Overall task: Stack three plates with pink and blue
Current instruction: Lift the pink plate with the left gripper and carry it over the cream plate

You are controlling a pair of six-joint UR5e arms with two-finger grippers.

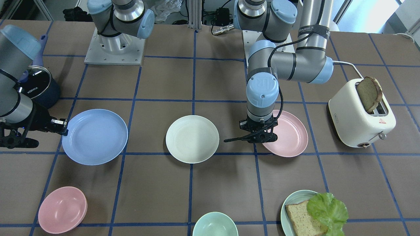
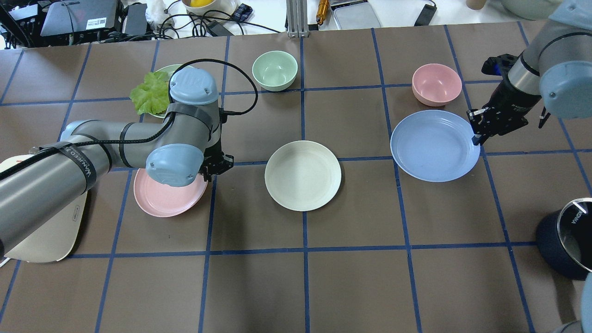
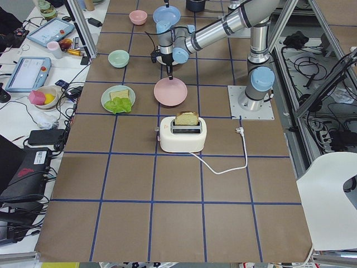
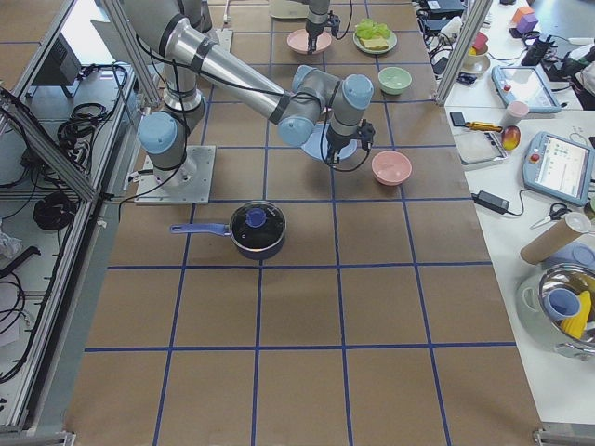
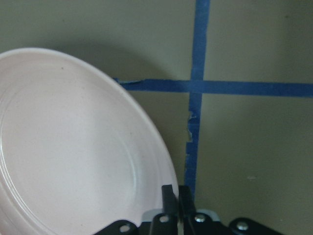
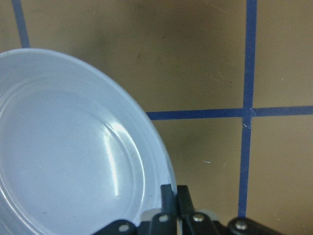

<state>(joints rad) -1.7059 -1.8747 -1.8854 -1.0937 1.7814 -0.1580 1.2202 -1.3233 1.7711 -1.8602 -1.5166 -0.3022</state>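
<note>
The left gripper [image 5: 177,193] has its fingers nipped together on the rim of the pink plate [image 1: 290,134], which sits on the robot's left, near the toaster [image 1: 361,114]. The right gripper [image 6: 176,193] pinches the rim of the blue plate [image 1: 95,136] on the robot's right. The cream plate [image 1: 192,138] lies alone between them, well apart from both, with nothing stacked yet

Brown table [image 2: 351,286] with a blue tape grid — on it a cream plate [image 2: 303,175], pink bowl [image 2: 436,83], green bowl [image 2: 274,69], toaster [image 1: 361,121], lidded pot [image 1: 39,88], bread plate [image 1: 290,203]; a blue plate and pink plate are held up above it.
</note>
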